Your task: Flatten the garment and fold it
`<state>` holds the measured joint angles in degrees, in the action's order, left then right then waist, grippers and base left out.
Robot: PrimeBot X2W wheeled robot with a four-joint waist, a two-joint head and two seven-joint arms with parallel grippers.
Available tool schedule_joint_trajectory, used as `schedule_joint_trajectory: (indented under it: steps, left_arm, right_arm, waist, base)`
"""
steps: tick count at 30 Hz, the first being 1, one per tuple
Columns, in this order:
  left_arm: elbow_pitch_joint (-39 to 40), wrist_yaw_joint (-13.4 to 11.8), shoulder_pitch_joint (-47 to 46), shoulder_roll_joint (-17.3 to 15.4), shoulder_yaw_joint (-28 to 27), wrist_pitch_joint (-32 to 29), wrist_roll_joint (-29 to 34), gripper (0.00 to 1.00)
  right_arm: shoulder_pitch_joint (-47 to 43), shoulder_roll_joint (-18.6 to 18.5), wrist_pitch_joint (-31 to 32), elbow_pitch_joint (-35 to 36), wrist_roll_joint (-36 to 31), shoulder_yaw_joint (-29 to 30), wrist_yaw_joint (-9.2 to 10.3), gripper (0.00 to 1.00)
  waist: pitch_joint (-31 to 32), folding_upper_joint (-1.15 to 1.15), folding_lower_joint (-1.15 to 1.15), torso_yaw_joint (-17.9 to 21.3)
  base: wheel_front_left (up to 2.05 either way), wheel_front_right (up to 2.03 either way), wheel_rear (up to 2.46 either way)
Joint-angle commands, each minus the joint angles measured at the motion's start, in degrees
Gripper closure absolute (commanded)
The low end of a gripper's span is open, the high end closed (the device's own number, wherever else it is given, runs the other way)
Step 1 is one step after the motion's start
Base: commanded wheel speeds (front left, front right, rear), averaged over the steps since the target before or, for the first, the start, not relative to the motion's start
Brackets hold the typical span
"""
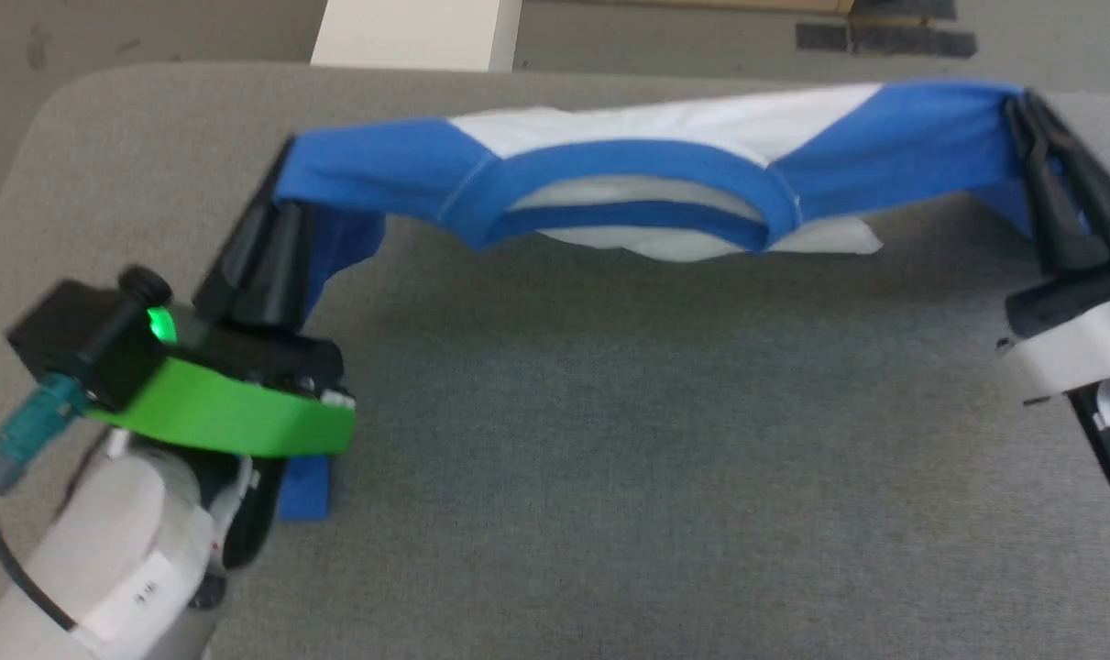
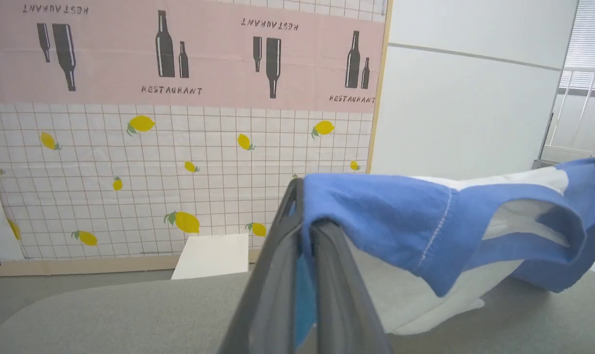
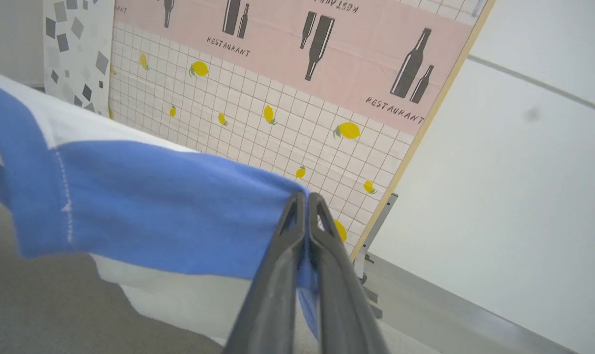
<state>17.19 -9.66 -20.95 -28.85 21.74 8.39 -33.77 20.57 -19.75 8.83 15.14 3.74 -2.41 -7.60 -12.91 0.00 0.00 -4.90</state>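
White blue-sleeved cotton T-shirt [image 1: 646,137] is gripped, stretched, by left tool [image 1: 284,170] and right tool [image 1: 1022,105] over grey table [image 1: 609,412]; flattening stage, lowering flat needed next imo.

A staged test lab: printed restaurant backdrop [image 2: 179,142] before a plain white wall [image 2: 474,113].

Left gripper [image 1: 284,163]: long black tapered fingers [image 1: 254,257], bright green band [image 1: 234,420], glowing green lamp [image 1: 160,323], teal plug [image 1: 25,434] and black cable [image 1: 5,555] at eight o'clock, pale grey forearm [image 1: 105,559]; right gripper [image 1: 1022,103] likewise black, with white band [image 1: 1072,353]
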Motion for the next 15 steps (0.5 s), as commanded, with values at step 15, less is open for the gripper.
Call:
schedule_joint_trajectory:
  steps: [15]
  left_arm:
    - [5.1,-0.3,-18.9,-3.4,-2.0,-12.2,0.4,1.00]
  right_arm:
    - [15.8,-3.1,4.5,5.8,-0.3,-2.6,0.11,1.00]
  waist:
    - [10.2,0.00,0.00,3.8]
  base:
    - [0.00,0.00,0.00]
